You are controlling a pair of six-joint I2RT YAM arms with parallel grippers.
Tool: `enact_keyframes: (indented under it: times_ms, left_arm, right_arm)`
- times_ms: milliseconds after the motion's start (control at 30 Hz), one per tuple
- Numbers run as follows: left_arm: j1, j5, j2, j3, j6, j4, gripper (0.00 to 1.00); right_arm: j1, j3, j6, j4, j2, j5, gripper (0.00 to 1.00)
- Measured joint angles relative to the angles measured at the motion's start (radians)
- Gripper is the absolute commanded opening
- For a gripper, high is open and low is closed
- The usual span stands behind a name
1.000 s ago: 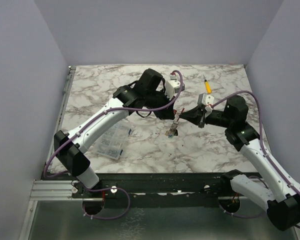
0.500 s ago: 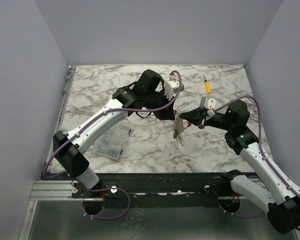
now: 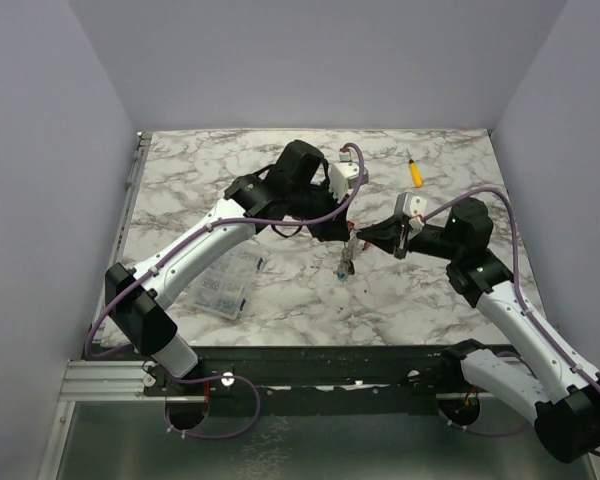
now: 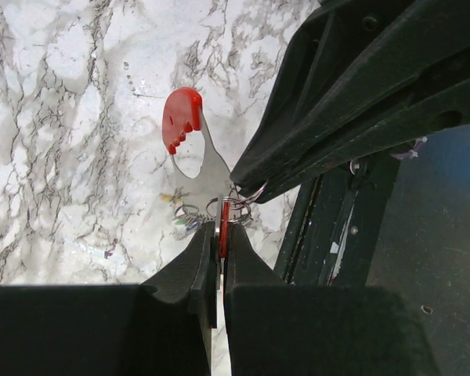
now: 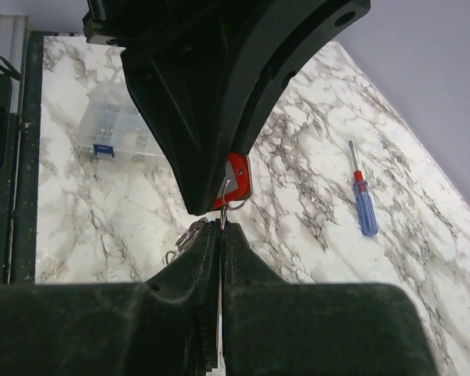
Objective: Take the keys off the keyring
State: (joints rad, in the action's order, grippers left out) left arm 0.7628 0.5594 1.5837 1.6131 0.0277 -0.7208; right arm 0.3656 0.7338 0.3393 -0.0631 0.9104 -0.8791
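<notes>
left claw (image 4: pixel 221 235) clamped on keyring (image 4: pixel 182 117): red hooked tab, grey metal strip, keys (image 4: pixel 186 219) dangling; right claw (image 5: pixel 220 229) pinched shut.

**A robot lab bench, not anyone's home**

From my remote seat this reads as a robotics lab cell. I see two arms, left arm (image 3: pixel 195 250) and right arm (image 3: pixel 510 310), bolted to a metal rail (image 3: pixel 100 380) at the near edge of a marble-patterned table (image 3: pixel 210 180). Purple cables (image 3: pixel 90 330) loop along them. Plain lavender walls (image 3: pixel 50 150) box in three sides. Scattered props lie about: a clear compartment box (image 3: pixel 220 285), a yellow-handled tool (image 3: pixel 415 172) and a screwdriver (image 5: pixel 364 205).
</notes>
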Motion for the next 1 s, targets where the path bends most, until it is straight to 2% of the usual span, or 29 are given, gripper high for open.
enact_keyframes:
  times_ms: [67,267,500,733,1000]
  left_arm:
    - [0.003,0.0,0.0,0.0,0.006,-0.002,0.0]
    - [0.005,0.0,0.0,0.0,0.026,-0.003,0.0]
    - [0.005,-0.003,0.0,0.0,0.045,-0.004,0.0]
    - [0.007,-0.011,-0.006,0.0,0.063,-0.004,0.0]
    - [0.027,-0.011,-0.011,0.0,0.085,-0.004,0.0]
  right_arm:
    - [0.0,0.0,0.002,0.006,0.01,0.001,0.1]
    - [0.001,0.002,0.002,0.027,0.036,0.004,0.32]
    - [0.001,0.035,0.003,0.093,0.074,0.003,0.44]
    - [0.001,0.118,0.039,0.164,0.091,-0.002,0.46]
    - [0.001,0.186,0.179,0.276,0.127,-0.031,0.46]
